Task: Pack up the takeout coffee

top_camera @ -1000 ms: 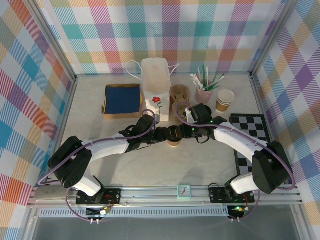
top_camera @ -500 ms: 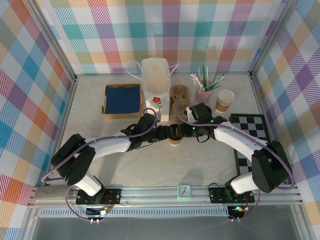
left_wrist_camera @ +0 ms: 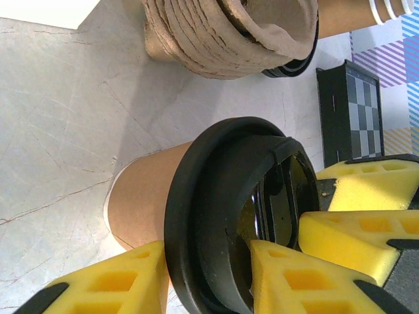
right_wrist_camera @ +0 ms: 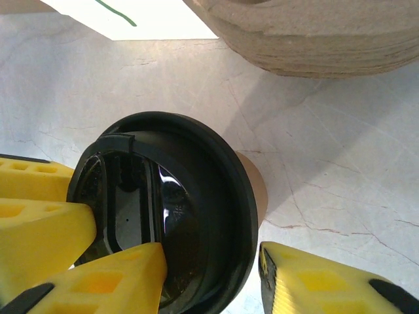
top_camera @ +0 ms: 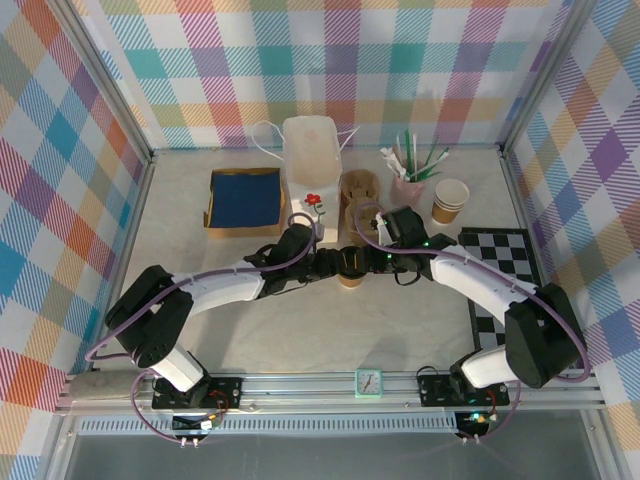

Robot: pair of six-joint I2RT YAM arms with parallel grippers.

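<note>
Blue-lined cardboard box (top_camera: 245,197) far left. White paper bag (top_camera: 311,160), red flower print, upright. Next, left gripper (left_wrist_camera: 208,258): yellow foam fingers (left_wrist_camera: 111,288) narrow, either side of coffee (top_camera: 350,276) lid's near edge. Coffee is a kraft cup with glossy round black lid (right_wrist_camera: 186,196), upright at centre of marbled table (top_camera: 260,330), just before bag. Stacked moulded-pulp trays (left_wrist_camera: 216,39) behind. Then right gripper (right_wrist_camera: 209,258) straddling lid; contact unclear.
</note>
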